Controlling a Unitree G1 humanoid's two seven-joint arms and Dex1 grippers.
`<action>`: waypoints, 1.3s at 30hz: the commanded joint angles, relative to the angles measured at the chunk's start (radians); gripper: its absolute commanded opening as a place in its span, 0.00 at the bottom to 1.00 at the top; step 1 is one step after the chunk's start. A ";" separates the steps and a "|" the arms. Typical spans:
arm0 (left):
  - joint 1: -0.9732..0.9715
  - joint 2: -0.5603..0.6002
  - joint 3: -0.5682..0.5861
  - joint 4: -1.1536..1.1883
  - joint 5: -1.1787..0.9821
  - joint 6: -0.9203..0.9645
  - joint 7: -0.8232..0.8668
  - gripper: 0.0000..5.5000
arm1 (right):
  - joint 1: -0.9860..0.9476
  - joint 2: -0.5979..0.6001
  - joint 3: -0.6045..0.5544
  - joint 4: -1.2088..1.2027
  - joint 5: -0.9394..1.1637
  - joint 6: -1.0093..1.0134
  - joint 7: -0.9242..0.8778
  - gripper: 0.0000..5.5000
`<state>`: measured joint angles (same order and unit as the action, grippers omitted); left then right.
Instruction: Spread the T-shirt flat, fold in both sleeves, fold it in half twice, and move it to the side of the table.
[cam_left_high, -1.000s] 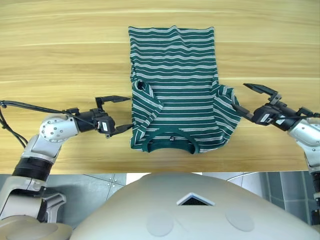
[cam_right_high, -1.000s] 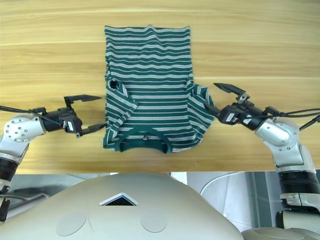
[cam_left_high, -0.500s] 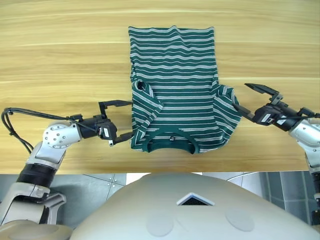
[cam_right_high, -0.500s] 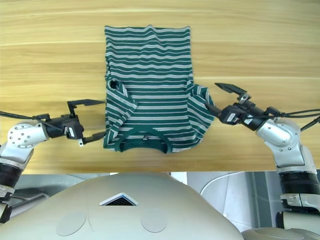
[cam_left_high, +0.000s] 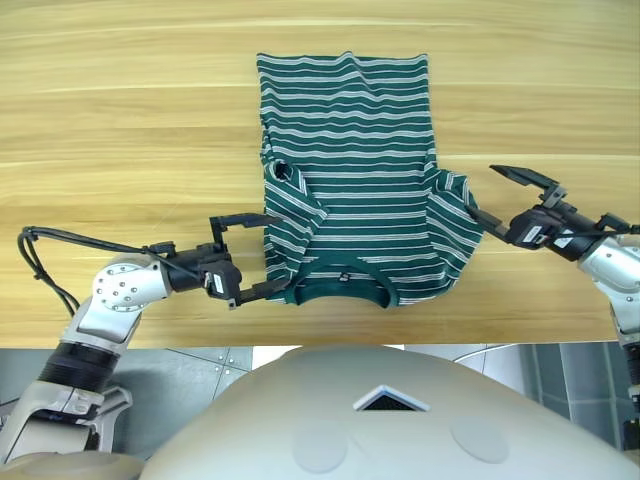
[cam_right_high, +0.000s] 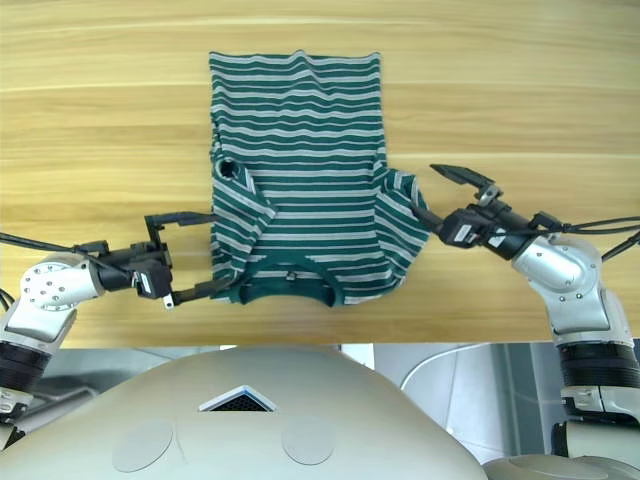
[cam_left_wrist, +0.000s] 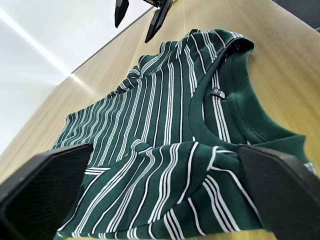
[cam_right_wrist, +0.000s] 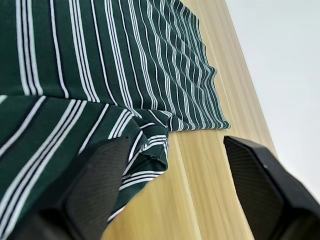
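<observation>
Garment: the T-shirt (cam_left_high: 345, 170) is lying on the table (cam_left_high: 120, 120), near the middle of its width, with the collar (cam_left_high: 342, 292) toward the robot and the hem (cam_left_high: 343, 62) pointing away.
Sleeves: the left sleeve (cam_left_high: 290, 190) is lying folded in over the body and the right sleeve is still sticking out to the side, so the outline is reading as a rough rectangle, bulging a little on the right.
Left gripper: the left gripper (cam_left_high: 276, 250) is sitting at the near left shoulder corner with its fingers spread wide. In the left wrist view the pads (cam_left_wrist: 45, 185) are framing the striped cloth without pinching it.
Why there (judgement): that corner is one end of the collar edge, the natural place to take hold for carrying the near edge over to the hem.
Right gripper: the right gripper (cam_left_high: 480, 190) is waiting at the right edge beside the unfolded sleeve, its fingers (cam_right_wrist: 95, 185) also parted with nothing clamped between them. The lower finger is looking close to the cloth, but contact cannot be told.
Symmetry: the right gripper is sitting farther from the robot than the left, so the two grips are not yet matching.
Stage (judgement): spreading and the left sleeve fold are appearing done, the right sleeve is still to be folded in; the first halving is not yet started.
Risk (judgement): an uneven lift is likely to pull the tucked sleeve loose.
</observation>
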<state>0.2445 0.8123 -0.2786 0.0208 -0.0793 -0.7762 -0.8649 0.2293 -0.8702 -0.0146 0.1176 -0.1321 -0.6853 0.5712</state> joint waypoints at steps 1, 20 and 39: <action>-0.012 -0.034 -0.041 0.057 0.077 0.023 -0.002 0.97 | -0.002 0.002 -0.006 -0.017 0.013 0.006 0.010 0.63; 0.042 0.003 -0.063 0.025 -0.005 0.002 -0.084 0.97 | 0.025 -0.027 -0.038 -0.012 0.060 -0.004 0.054 0.63; 0.011 0.000 -0.024 0.059 0.016 -0.004 -0.068 0.97 | 0.120 -0.112 -0.067 0.149 -0.192 0.031 -0.002 0.63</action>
<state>0.2676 0.8085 -0.3005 0.0804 -0.0673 -0.7816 -0.9258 0.3665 -0.9998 -0.1186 0.2459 -0.2967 -0.6619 0.5641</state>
